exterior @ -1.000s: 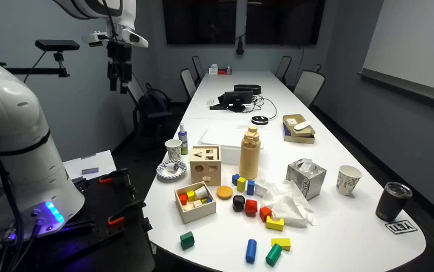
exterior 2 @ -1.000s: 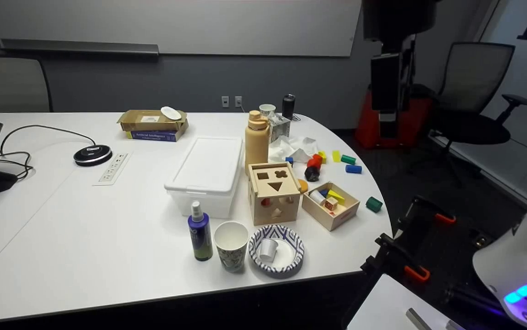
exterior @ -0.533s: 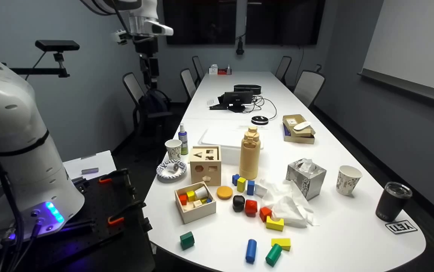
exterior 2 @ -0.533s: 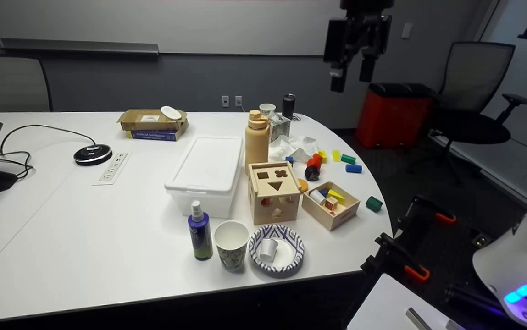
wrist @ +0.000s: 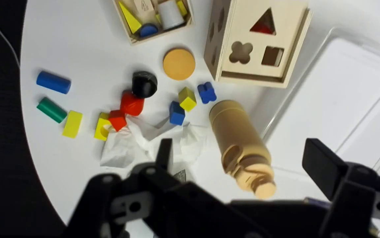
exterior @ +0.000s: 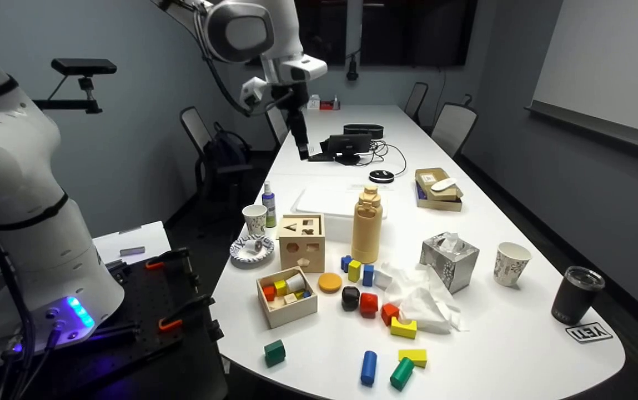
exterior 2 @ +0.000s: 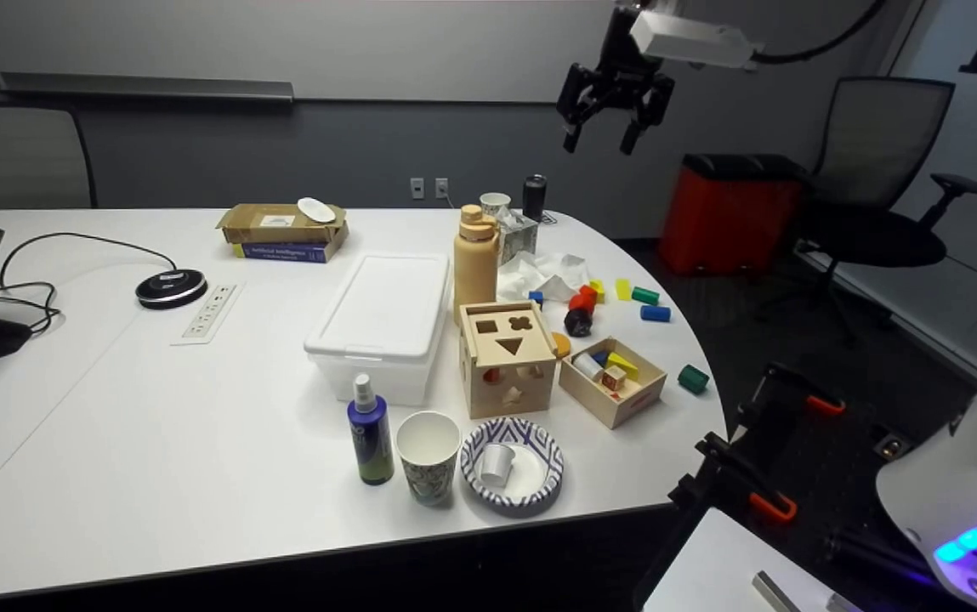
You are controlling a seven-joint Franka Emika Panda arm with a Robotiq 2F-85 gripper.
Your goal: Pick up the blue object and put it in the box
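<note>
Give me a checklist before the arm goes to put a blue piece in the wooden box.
1. Tool open and holding nothing: ok.
2. Single blue target: not ok; blue cylinder, blue cuboid and blue clover block all sit loose.
3. Blue cylinder clear of green cylinder: ok.
4. Top openings of the wooden box uncovered: ok.
5. Room for the tool between blue clover block and tan bottle: cannot tell.

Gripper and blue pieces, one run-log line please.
gripper: open, empty, above table | blue cylinder, blue block, blue clover: on table, ungrasped | wooden box: on table
</note>
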